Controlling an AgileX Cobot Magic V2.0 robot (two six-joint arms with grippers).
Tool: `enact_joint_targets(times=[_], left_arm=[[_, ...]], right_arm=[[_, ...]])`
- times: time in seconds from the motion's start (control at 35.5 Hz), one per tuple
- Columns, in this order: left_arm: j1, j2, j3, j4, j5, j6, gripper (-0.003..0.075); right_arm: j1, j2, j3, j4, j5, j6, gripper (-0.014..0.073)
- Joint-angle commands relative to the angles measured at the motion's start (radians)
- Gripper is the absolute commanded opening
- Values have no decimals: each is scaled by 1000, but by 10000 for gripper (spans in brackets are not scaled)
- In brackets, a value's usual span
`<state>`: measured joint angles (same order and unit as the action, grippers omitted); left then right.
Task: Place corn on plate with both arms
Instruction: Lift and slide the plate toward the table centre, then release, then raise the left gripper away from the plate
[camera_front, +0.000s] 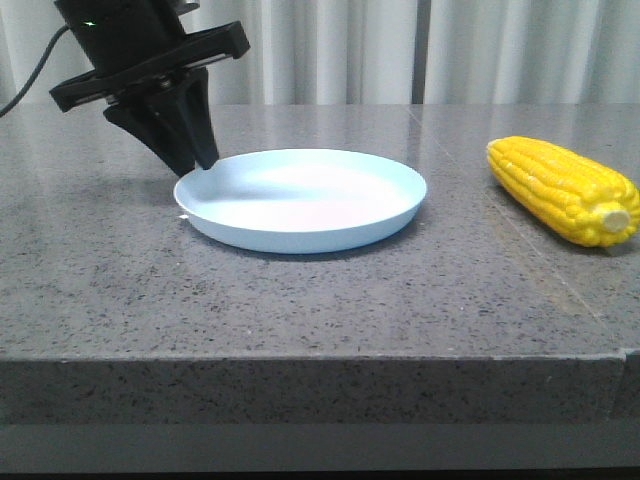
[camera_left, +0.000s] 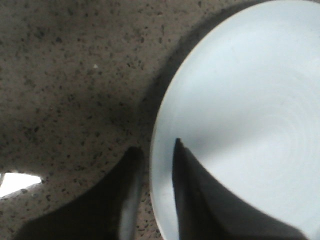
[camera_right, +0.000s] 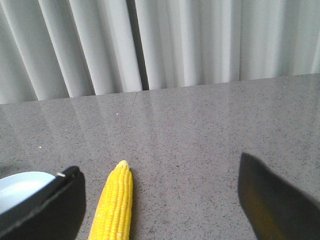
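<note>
Corn cob (camera_front: 563, 189): lies on the grey stone table (camera_front: 300, 300) at the 3 o'clock side of the front view, well apart from the plate; nothing is holding it.
Cob axis: long axis runs diagonally, pale stub end toward the table's front edge and to the right, tapered tip away and to the left.
Right gripper (camera_right: 160, 200): out of the front view. In its wrist view you have the fingers spread wide and empty, with the corn (camera_right: 113, 205) between them, close by one finger and well clear of the other.
Bearing for the coming move: judged from the wrist view, the cob points nearly straight away from the jaws, so its length lies along the gap, not across it. Your right arm is plainly the nearer one.
Plate (camera_front: 300, 200): round, pale blue-white, low rim, sitting flat near table centre. It holds nothing.
Left gripper (camera_front: 195, 158): tilted down at the plate's 9 o'clock edge. In the left wrist view the plate rim (camera_left: 161, 130) passes between the two fingers, one inside the dish and one outside. Gap is narrow; whether the rim is actually clamped, you cannot tell from these views.
Task standing: judged not yet under way for the corn.
</note>
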<state>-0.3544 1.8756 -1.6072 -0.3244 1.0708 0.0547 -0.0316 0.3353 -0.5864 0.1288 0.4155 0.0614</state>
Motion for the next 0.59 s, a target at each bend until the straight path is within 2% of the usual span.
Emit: enact_joint_targets(times=[0.0, 0.06, 0.14, 0.23, 0.37, 0.48, 0.56], left_arm=[[-2, -61, -62, -14, 4, 2, 423], [7, -87, -82, 16, 14, 6, 463], [23, -158, -85, 92, 20, 6, 427], [48, -229, -61, 170, 32, -4, 312], [106, -355, 47, 324, -10, -86, 76], [137, -429, 132, 355, -46, -97, -20], [148, -490, 209, 355, -85, -97, -20]], right_arm=[[-3, 15, -36, -1, -81, -12, 643], [-3, 15, -36, -1, -81, -12, 643], [-3, 15, -36, -1, -81, -12, 643], [-3, 15, -36, -1, -81, -12, 643], [-3, 15, -36, -1, -81, -12, 643], [-3, 15, -36, -1, -81, -12, 643], [-3, 15, -36, -1, -81, -12, 643]])
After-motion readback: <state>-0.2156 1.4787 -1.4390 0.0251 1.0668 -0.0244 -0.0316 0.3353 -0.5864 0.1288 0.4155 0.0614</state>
